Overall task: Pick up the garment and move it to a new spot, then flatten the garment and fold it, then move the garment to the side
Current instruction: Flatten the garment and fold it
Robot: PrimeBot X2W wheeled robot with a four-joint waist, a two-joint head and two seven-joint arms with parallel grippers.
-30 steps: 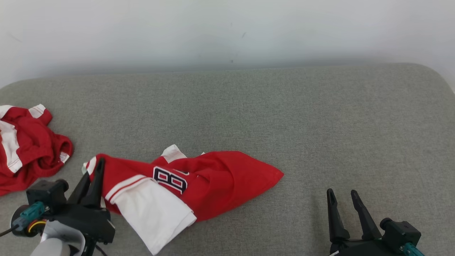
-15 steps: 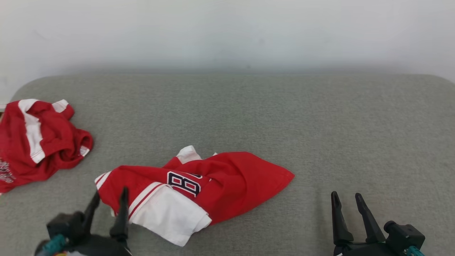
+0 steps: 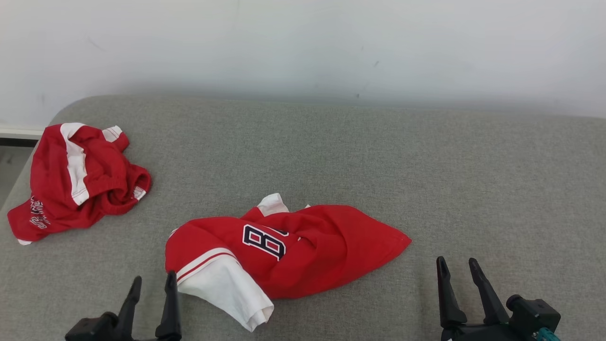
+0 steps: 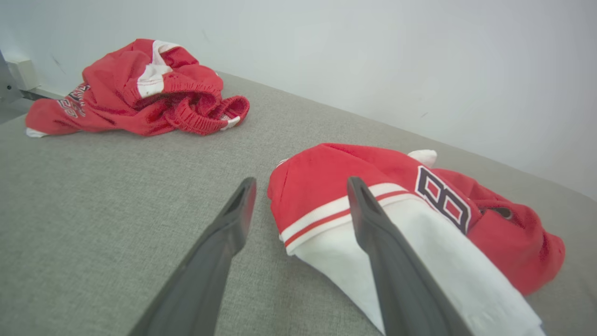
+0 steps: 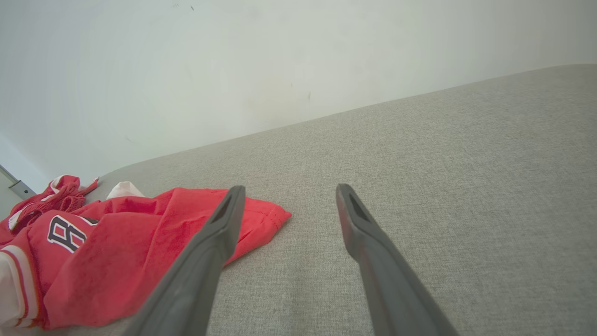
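A grey, woven-fabric surface (image 3: 426, 166) is seen from the head view, its far-left corner rounded and its far edge run up against a plain white wall (image 3: 303, 42) on which a few small dark marks are noted. At the wall's foot on the far left a pale strip (image 3: 19, 131) is seen, with a patch of grey floor (image 3: 7, 166) below it. The garment (image 3: 303, 246) – red, with a white sleeve, red-and-white cuff stripes and a dark figure like an 8 outlined in white – is found crumpled on the near part of the surface, a little left of centre, unfolded and not flattened. A second garment (image 3: 80, 180), red with white panels and some lettering, is bunched near the surface's far-left edge, well apart from the first. The left end effector (image 3: 154, 277) is seen at the lower left with fingers spread apart and nothing held – its inner fingertip lies just beside the striped cuff, and contact cannot be told. The right end effector (image 3: 456, 260) is seen at the lower right, fingers likewise apart and empty, over bare fabric just to the right of the garment's pointed red end. The garment lies between the two, nearer the left one.
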